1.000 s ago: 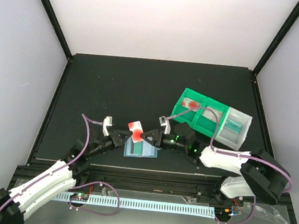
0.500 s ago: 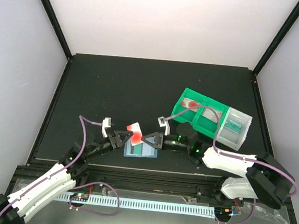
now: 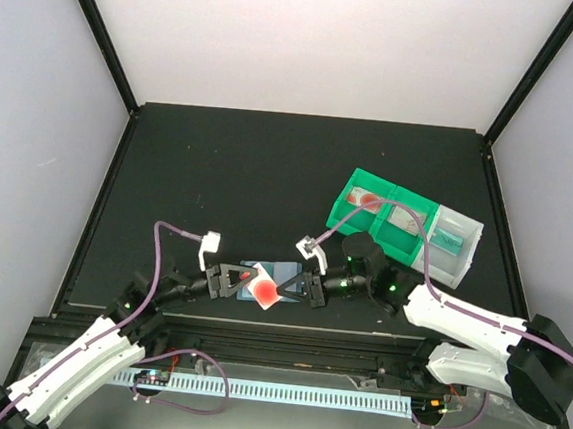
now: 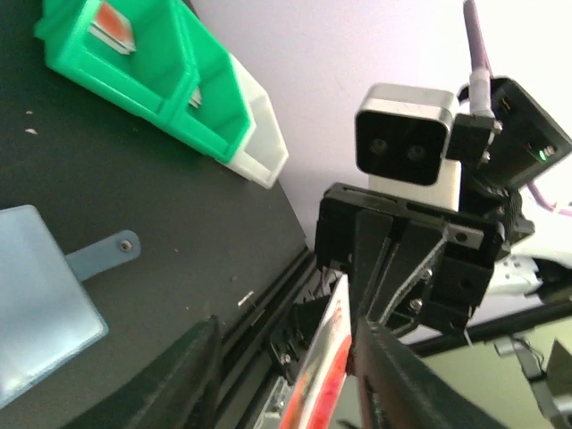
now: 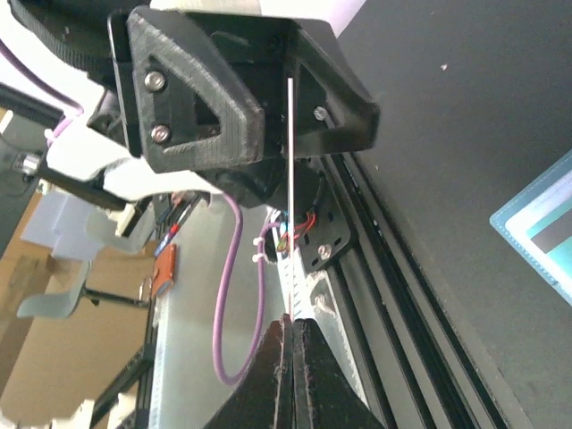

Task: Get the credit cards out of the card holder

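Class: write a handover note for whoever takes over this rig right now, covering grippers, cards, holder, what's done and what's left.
Left gripper: open, fingers either side of the pink-white card.
Right gripper: shut on that card, held edge-on near the holder, which lies flat on the table.
Done: cards already lie in the green bin and clear bin.
Left: drop this card off; whether the holder still has cards is unclear.

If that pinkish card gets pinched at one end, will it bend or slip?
Probably stiff: held by the right end effector, the card shows edge-on as one straight line, no droop. Likely very light, being that thin. Its smooth face could slip.
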Available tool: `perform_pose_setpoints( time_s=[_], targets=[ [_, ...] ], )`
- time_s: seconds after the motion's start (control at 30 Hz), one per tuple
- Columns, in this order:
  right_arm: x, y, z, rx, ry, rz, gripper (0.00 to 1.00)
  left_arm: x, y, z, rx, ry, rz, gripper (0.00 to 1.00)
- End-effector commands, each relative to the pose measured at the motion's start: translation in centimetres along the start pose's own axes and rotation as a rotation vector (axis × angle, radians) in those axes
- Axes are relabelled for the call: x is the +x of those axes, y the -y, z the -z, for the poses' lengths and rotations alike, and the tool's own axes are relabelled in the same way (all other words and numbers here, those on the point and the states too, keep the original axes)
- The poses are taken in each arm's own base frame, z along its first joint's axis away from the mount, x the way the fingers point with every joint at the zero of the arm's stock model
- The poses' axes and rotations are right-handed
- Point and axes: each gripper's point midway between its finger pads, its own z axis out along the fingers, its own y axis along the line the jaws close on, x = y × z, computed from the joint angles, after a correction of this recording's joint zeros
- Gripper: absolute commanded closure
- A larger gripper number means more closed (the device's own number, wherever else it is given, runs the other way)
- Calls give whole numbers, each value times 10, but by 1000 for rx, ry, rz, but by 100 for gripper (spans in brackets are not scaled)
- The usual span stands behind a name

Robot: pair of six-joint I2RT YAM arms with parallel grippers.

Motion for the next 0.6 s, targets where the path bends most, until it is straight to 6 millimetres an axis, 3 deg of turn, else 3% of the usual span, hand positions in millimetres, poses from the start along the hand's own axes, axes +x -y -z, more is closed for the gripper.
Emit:
perform_pose_setpoints(
  time_s=[0.0,0.1,0.13,0.23,0.33,0.43,0.57],
  targets=[
    [12,-18,7,-44,-87,97,99,10,27,4,75,-101,-99,66],
    [12,-18,9,-31,-86,104,99,14,28,2,85,-133,-111,94],
    [11,-17,9,-23,-81,103,98,15,28,2,87,-140,-110,98],
    [6,-9,9,18,-40,84,92,15,28,0,89,-142,-101,98],
    [0,1,8,57,11,42,78,9,28,-1,90,-115,-89,98],
    [-9,-3,6,13,71,-12,62,0,27,-3,76,-71,-77,98],
    [-24,-7,8,-51,191,-98,50,-19,22,-1,49,49,-39,99]
  ],
)
